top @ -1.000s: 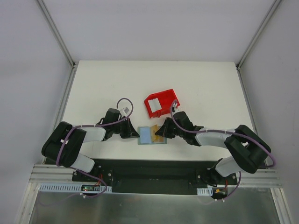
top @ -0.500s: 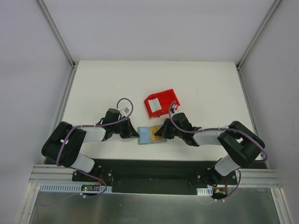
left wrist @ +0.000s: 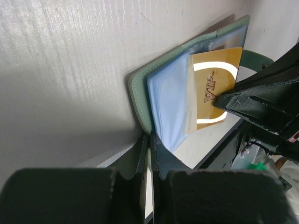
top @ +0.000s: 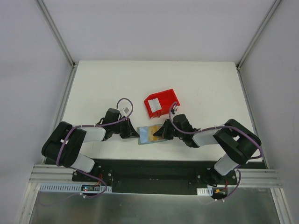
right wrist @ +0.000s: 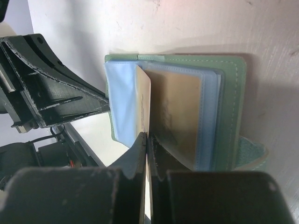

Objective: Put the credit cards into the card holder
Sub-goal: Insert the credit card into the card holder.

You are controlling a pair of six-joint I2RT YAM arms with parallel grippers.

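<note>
lying open on the white table (top: 210, 93), the card holder (top: 148, 135) has the red bin (top: 161, 103) just beyond it and an arm reaching in from either side. the left gripper (top: 136, 134) meets the holder's left edge, and the right gripper (top: 160, 135) comes in over its right half.

from the left wrist, the left gripper (left wrist: 149, 142) has its fingers pressed together on the holder's near edge, with a sliver of grey-green cover showing between them. the card holder (left wrist: 138, 93) has its green cover flat on the table and a pale blue sleeve (left wrist: 170, 107) lying over it. an orange-gold card (left wrist: 216, 79) marked "vip" lies across the holder. its inner end is slipped under the sleeve and its outer end is pinched by the right gripper (left wrist: 219, 100).

from the right wrist, the right gripper (right wrist: 147, 137) is closed on the edge of the orange-gold card (right wrist: 144, 93), which stands tilted over the holder's middle. a tan patch shows through the sleeves on the holder's right half; whether it is a second card i cannot tell. the left gripper (right wrist: 105, 105) touches the card holder (right wrist: 231, 107) at its left edge.
</note>
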